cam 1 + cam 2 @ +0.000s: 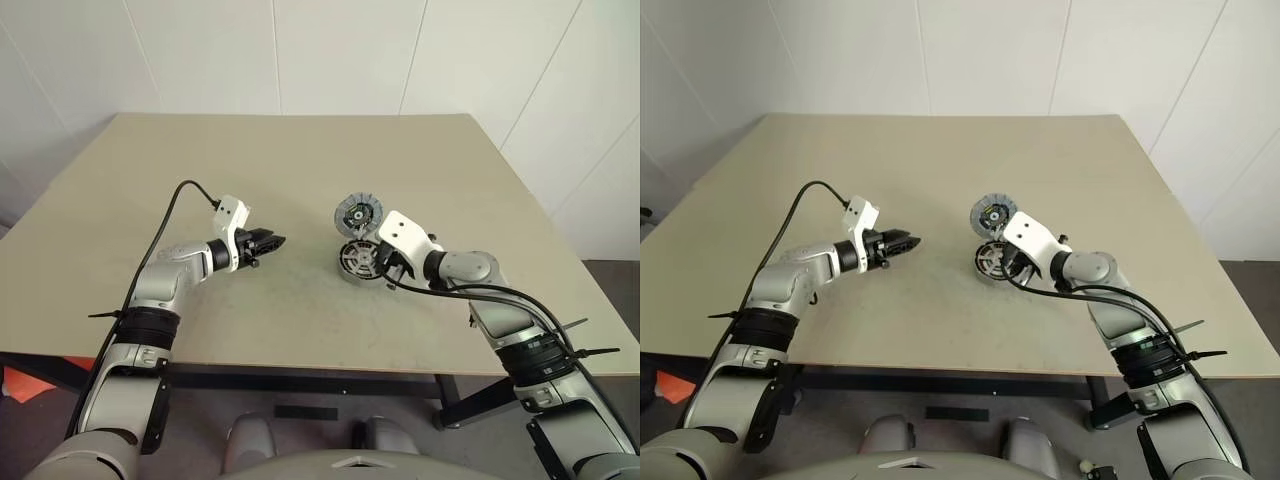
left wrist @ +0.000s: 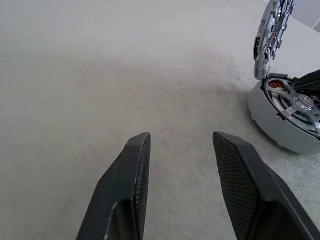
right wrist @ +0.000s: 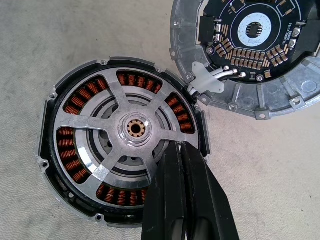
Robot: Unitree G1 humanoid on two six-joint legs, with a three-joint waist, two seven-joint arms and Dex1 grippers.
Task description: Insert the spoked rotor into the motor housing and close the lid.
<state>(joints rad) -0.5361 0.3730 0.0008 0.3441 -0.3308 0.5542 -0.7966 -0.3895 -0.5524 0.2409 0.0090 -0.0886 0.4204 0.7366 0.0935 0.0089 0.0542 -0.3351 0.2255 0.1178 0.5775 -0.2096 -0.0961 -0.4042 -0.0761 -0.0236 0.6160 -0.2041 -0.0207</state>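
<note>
Beige table (image 1: 300,160), spoked rotor (image 3: 131,131) already seated in motor housing (image 3: 50,150), lid (image 3: 280,95) propped open alongside; right gripper (image 3: 181,150) fingers shut over rotor rim, left gripper (image 2: 180,145) parted, empty, well apart; lid likely rigid, light, slick-edged, board fragile, so take by rim.

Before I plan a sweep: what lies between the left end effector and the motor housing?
Bare table only, seen in the left eye view, between left end effector and motor housing.

Left claw (image 2: 180,145) parted, right claw (image 3: 180,150) closed
</note>
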